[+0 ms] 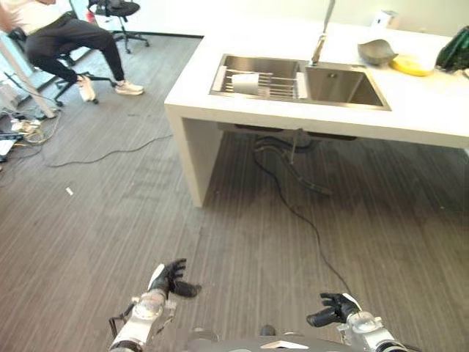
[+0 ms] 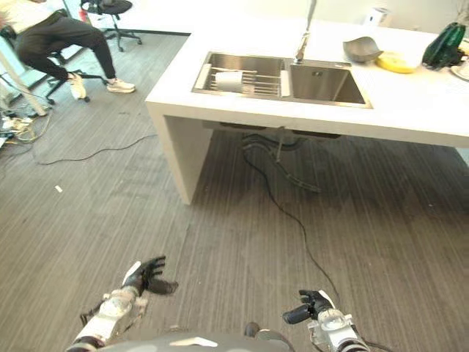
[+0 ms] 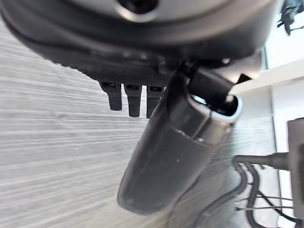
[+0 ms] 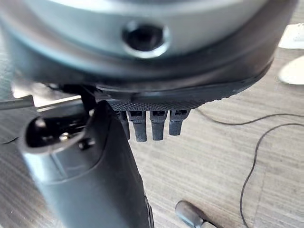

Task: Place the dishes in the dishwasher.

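Observation:
A white cup [image 1: 245,82] lies on its side on a wire rack [image 1: 267,84] in the left basin of a steel sink [image 1: 341,86], set in a white counter [image 1: 425,110] far ahead. A grey bowl [image 1: 377,50] and a yellow dish [image 1: 410,66] rest on the counter right of the faucet [image 1: 322,33]. My left hand [image 1: 170,279] hangs low over the floor with relaxed fingers [image 3: 134,97] and the thumb [image 3: 166,161] out, holding nothing. My right hand [image 1: 333,308] is low at the other side, its fingers [image 4: 156,124] loose and empty.
A dark green object [image 1: 454,50] stands at the counter's far right. A black cable [image 1: 293,194] trails on the floor from under the counter. A seated person [image 1: 66,37] and an office chair [image 1: 117,11] are at the far left, near a cable tangle [image 1: 22,128].

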You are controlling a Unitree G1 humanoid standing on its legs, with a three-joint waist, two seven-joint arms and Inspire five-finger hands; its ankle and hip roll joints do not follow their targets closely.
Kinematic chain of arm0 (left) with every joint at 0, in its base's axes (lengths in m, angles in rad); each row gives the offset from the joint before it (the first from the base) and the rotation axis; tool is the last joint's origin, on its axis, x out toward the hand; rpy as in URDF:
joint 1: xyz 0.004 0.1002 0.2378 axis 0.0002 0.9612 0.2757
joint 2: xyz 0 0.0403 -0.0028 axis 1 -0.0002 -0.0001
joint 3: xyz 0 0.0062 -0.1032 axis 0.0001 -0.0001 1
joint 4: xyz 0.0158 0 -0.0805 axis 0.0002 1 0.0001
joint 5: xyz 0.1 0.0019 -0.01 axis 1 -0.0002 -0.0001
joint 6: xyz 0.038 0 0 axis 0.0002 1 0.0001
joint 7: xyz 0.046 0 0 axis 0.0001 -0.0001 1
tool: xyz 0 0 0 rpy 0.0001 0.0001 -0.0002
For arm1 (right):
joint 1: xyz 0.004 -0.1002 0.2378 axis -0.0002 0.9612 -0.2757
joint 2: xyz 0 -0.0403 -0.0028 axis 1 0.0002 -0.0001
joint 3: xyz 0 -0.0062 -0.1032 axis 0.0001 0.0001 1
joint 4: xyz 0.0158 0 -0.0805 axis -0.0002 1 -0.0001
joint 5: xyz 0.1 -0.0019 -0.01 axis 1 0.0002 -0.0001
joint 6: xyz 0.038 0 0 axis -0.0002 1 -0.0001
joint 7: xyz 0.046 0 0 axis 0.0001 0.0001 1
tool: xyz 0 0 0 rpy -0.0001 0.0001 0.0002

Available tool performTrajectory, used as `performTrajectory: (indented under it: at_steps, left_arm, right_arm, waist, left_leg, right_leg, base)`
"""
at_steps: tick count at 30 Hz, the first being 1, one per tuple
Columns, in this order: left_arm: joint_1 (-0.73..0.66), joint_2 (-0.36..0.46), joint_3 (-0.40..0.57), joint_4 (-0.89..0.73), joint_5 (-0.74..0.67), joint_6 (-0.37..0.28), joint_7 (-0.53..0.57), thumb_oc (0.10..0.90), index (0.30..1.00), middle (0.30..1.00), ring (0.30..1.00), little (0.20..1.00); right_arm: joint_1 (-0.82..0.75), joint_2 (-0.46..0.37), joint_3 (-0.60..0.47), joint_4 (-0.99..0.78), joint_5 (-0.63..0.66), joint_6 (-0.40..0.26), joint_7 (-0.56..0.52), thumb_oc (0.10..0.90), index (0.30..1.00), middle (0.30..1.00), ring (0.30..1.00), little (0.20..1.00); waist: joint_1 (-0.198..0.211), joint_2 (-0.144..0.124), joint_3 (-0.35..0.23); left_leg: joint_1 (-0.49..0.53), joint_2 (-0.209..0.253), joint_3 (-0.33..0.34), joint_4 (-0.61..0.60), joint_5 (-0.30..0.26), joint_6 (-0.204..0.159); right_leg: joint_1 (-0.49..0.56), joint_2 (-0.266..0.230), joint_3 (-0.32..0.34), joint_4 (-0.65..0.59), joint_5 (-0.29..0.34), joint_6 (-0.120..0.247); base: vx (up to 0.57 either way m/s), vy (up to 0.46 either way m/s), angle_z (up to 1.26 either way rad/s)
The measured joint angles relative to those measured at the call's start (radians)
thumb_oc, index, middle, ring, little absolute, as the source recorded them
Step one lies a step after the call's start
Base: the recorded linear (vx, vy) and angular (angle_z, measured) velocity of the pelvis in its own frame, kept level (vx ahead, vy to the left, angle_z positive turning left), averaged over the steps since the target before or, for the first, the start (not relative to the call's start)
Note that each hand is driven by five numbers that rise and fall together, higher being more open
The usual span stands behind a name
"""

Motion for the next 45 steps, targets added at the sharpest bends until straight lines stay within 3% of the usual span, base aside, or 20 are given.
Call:
performTrajectory:
  at_steps: [1, 3, 7, 10, 11, 12, 15, 19, 22, 23, 24, 27, 31, 32, 34, 37, 40, 41, 43, 45]
  left_arm:
    - [-0.033, 0.002, -0.003, -0.041, -0.009, 0.002, 0.002, 0.8, 0.9, 0.9, 0.9, 0.9]
    - [-0.087, 0.024, -0.002, -0.185, 0.004, 0.002, 0.025, 0.8, 0.9, 0.9, 0.9, 0.9]
    - [-0.119, 0.098, 0.098, -0.484, 0.045, -0.036, 0.108, 0.8, 0.9, 0.9, 0.9, 0.9]
    - [-0.167, 0.143, 0.181, -0.61, 0.073, -0.073, 0.151, 0.8, 0.9, 0.9, 0.9, 0.9]
    - [-0.2, 0.165, 0.185, -0.65, 0.076, -0.087, 0.155, 0.8, 0.9, 0.9, 0.9, 0.9]
    - [-0.251, 0.187, 0.201, -0.727, 0.087, -0.101, 0.156, 0.8, 0.9, 0.9, 0.9, 0.9]
    - [-0.257, 0.205, 0.195, -0.787, 0.093, -0.105, 0.14, 0.8, 0.9, 0.9, 0.9, 0.9]
    - [-0.273, 0.217, 0.159, -0.79, 0.093, -0.115, 0.123, 0.8, 0.9, 0.9, 0.9, 0.9]
    - [-0.314, 0.244, 0.059, -0.789, 0.093, -0.107, 0.092, 0.8, 0.9, 0.9, 0.9, 0.9]
    - [-0.314, 0.244, 0.059, -0.789, 0.093, -0.107, 0.092, 0.8, 0.9, 0.9, 0.9, 0.9]
    - [-0.354, 0.256, 0.002, -0.777, 0.093, -0.112, 0.093, 0.8, 0.9, 0.9, 0.9, 0.9]
    - [-0.418, 0.238, -0.095, -0.765, 0.112, -0.115, 0.068, 0.8, 0.9, 0.9, 0.9, 0.9]
    - [-0.423, 0.234, -0.142, -0.696, 0.113, -0.127, 0.029, 0.8, 0.9, 0.9, 0.9, 0.9]
    - [-0.421, 0.234, -0.141, -0.671, 0.112, -0.127, 0.026, 0.8, 0.9, 0.9, 0.9, 0.9]
    - [-0.39, 0.23, -0.125, -0.613, 0.112, -0.124, 0.024, 0.8, 0.9, 0.9, 0.9, 0.9]
    - [-0.334, 0.234, -0.084, -0.576, 0.112, -0.109, 0.028, 0.8, 0.9, 0.9, 0.9, 0.9]
    - [-0.323, 0.233, -0.072, -0.577, 0.115, -0.106, 0.024, 0.8, 0.9, 0.9, 0.9, 0.9]
    - [-0.296, 0.211, -0.047, -0.579, 0.115, -0.106, 0.034, 0.8, 0.9, 0.9, 0.9, 0.9]
    - [-0.274, 0.215, -0.024, -0.577, 0.12, -0.105, 0.039, 0.8, 0.9, 0.9, 0.9, 0.9]
    - [-0.273, 0.224, -0.027, -0.581, 0.135, -0.105, 0.031, 0.8, 0.9, 0.9, 0.9, 0.9]
  right_arm:
    - [0.005, -0.002, -0.009, 0.014, 0.002, 0.006, -0.005, 0.8, 0.9, 0.9, 0.9, 0.9]
    - [-0.004, -0.001, -0.039, 0.063, 0.02, 0.007, -0.023, 0.8, 0.9, 0.9, 0.9, 0.9]
    - [-0.002, -0.022, -0.034, 0.1, 0.056, -0.033, -0.005, 0.8, 0.9, 0.9, 0.9, 0.9]
    - [0.025, -0.021, -0.008, 0.146, 0.057, -0.044, 0.021, 0.8, 0.9, 0.9, 0.9, 0.9]
    - [0.035, -0.011, -0.006, 0.154, 0.057, -0.042, 0.028, 0.8, 0.9, 0.9, 0.9, 0.9]
    - [0.043, 0.021, -0.003, 0.154, 0.057, -0.035, 0.029, 0.8, 0.9, 0.9, 0.9, 0.9]
    - [0.015, 0.052, -0.02, 0.174, 0.058, -0.06, 0.04, 0.8, 0.9, 0.9, 0.9, 0.9]
    - [0.016, 0.09, -0.029, 0.206, 0.059, -0.071, 0.051, 0.8, 0.9, 0.9, 0.9, 0.9]
    - [0.002, 0.103, -0.171, 0.269, 0.1, -0.064, 0.061, 0.8, 0.9, 0.9, 0.9, 0.9]
    - [0.002, 0.103, -0.171, 0.269, 0.1, -0.064, 0.061, 0.8, 0.9, 0.9, 0.9, 0.9]
    - [0.003, 0.088, -0.185, 0.25, 0.146, -0.052, 0.061, 0.8, 0.9, 0.9, 0.9, 0.9]
    - [-0.013, 0.027, -0.204, 0.218, 0.16, -0.059, 0.046, 0.8, 0.9, 0.9, 0.9, 0.9]
    - [-0.008, -0.041, -0.19, 0.194, 0.175, -0.036, 0.037, 0.8, 0.9, 0.9, 0.9, 0.9]
    - [-0.001, -0.039, -0.175, 0.207, 0.173, -0.033, 0.039, 0.8, 0.9, 0.9, 0.9, 0.9]
    - [0.014, -0.021, -0.183, 0.236, 0.174, -0.032, 0.05, 0.8, 0.9, 0.9, 0.9, 0.9]
    - [0.027, 0.023, -0.186, 0.267, 0.174, -0.024, 0.064, 0.8, 0.9, 0.9, 0.9, 0.9]
    - [0.112, 0.08, -0.177, 0.274, 0.173, -0.013, 0.077, 0.8, 0.9, 0.9, 0.9, 0.9]
    - [0.115, 0.079, -0.176, 0.273, 0.173, -0.013, 0.078, 0.8, 0.9, 0.9, 0.9, 0.9]
    - [0.109, 0.09, -0.185, 0.264, 0.174, -0.018, 0.085, 0.8, 0.9, 0.9, 0.9, 0.9]
    - [0.081, 0.075, -0.219, 0.273, 0.174, -0.023, 0.088, 0.8, 0.9, 0.9, 0.9, 0.9]
  waist:
    - [0.001, -0.01, 0.01]
    - [0.032, -0.023, 0.063]
    - [0.104, 0.06, 0.086]
    - [0.145, 0.08, 0.082]
    - [0.156, 0.061, 0.089]
    - [0.167, -0.019, 0.106]
    - [0.181, -0.05, 0.106]
    - [0.187, -0.095, 0.054]
    - [0.128, -0.048, 0.047]
    - [0.128, -0.048, 0.047]
    - [0.085, -0.052, 0.037]
    - [0.035, 0.018, 0.057]
    - [0.009, 0.088, 0.043]
    - [0.002, 0.08, 0.042]
    - [-0.004, 0.074, 0.04]
    - [-0.004, 0.035, 0.036]
    - [-0.001, -0.057, -0.006]
    - [0.013, -0.042, -0.014]
    - [0.016, -0.095, -0.006]
    - [-0.004, -0.081, -0.008]
  left_leg:
    - [-0.087, -0.013, 0.03, 0.084, -0.008, 0.015]
    - [-0.191, -0.052, 0.109, 0.003, -0.106, 0.05]
    - [-0.11, -0.107, 0.049, -0.841, -0.063, -0.026]
    - [-0.077, -0.109, 0.012, -0.967, -0.082, -0.059]
    - [-0.061, -0.12, 0.048, -0.963, -0.024, -0.046]
    - [-0.059, -0.144, 0.153, -0.922, -0.009, -0.031]
    - [-0.002, -0.116, 0.245, -0.876, 0.023, 0.098]
    - [0.056, -0.133, 0.27, -0.894, -0.003, 0.135]
    - [0.197, -0.126, 0.292, -0.961, -0.03, 0.207]
    - [0.197, -0.126, 0.292, -0.961, -0.03, 0.207]
    - [0.224, -0.152, 0.28, -0.957, -0.05, 0.222]
    - [0.273, -0.15, 0.264, -0.909, -0.118, 0.269]
    - [0.326, -0.16, 0.234, -0.942, -0.127, 0.194]
    - [0.336, -0.176, 0.205, -0.955, -0.128, 0.195]
    - [0.369, -0.175, 0.158, -0.956, -0.142, 0.171]
    - [0.441, -0.18, 0.165, -0.974, -0.152, 0.155]
    - [0.502, -0.19, 0.151, -0.985, -0.205, 0.069]
    - [0.501, -0.169, 0.163, -0.961, -0.214, 0.054]
    - [0.415, -0.178, 0.164, -0.83, -0.248, 0.023]
    - [0.397, -0.083, 0.186, -0.983, -0.235, -0.006]
  right_leg:
    - [0.016, -0.01, 0.011, 0.002, -0.039, -0.038]
    - [0.07, -0.038, 0.044, -0.034, -0.059, 0.003]
    - [0.179, -0.002, 0.12, -0.158, -0.061, 0.064]
    - [0.274, 0.001, 0.177, -0.198, -0.106, 0.101]
    - [0.299, -0.015, 0.182, -0.199, -0.132, 0.117]
    - [0.315, -0.063, 0.197, -0.184, -0.146, 0.14]
    - [0.292, -0.06, 0.252, -0.06, -0.134, 0.166]
    - [0.26, -0.051, 0.247, 0.015, -0.13, 0.195]
    - [0.05, -0.078, 0.2, 0.583, -0.015, 0.342]
    - [0.05, -0.078, 0.2, 0.583, -0.015, 0.342]
    - [-0.08, -0.118, 0.185, 0.866, 0.03, 0.336]
    - [-0.263, -0.175, 0.118, 0.985, 0.008, 0.31]
    - [-0.269, -0.289, -0.071, 0.371, -0.051, 0.203]
    - [-0.254, -0.282, -0.038, 0.101, -0.022, 0.229]
    - [-0.233, -0.236, 0.098, -0.046, 0.053, 0.261]
    - [-0.197, -0.208, 0.059, -0.095, 0.145, 0.255]
    - [-0.105, -0.176, -0.021, -0.134, 0.24, 0.151]
    - [-0.077, -0.156, -0.011, -0.162, 0.258, 0.139]
    - [-0.054, -0.184, 0.008, -0.195, 0.245, 0.127]
    - [-0.052, -0.161, 0.01, -0.194, 0.236, 0.126]
  base:
    - [0.32, -0.032, 0.42]
    - [0.44, -0.005, -0.01]
    - [0.46, -0.032, -0.73]
    - [0.35, -0.012, -0.65]
    - [0.37, 0.096, -0.41]
    - [0.42, 0.148, -0.32]
    - [0.42, 0.119, -0.59]
    - [0.31, 0.123, -0.51]
    - [0.21, 0.192, -0.06]
    - [0.11, 0.141, 0.21]
    - [0.27, 0.252, 0.3]
    - [0.29, 0.101, 0.13]
    - [0.25, -0.193, 0.26]
    - [0.28, -0.168, 0.49]
    - [0.25, -0.17, 0.56]
    - [0.14, -0.199, 0.46]
    - [0.1, -0.197, 0.75]
    - [0.15, -0.181, 0.3]
    - [0.1, -0.19, 0.12]
    - [0.05, -0.161, 0.3]
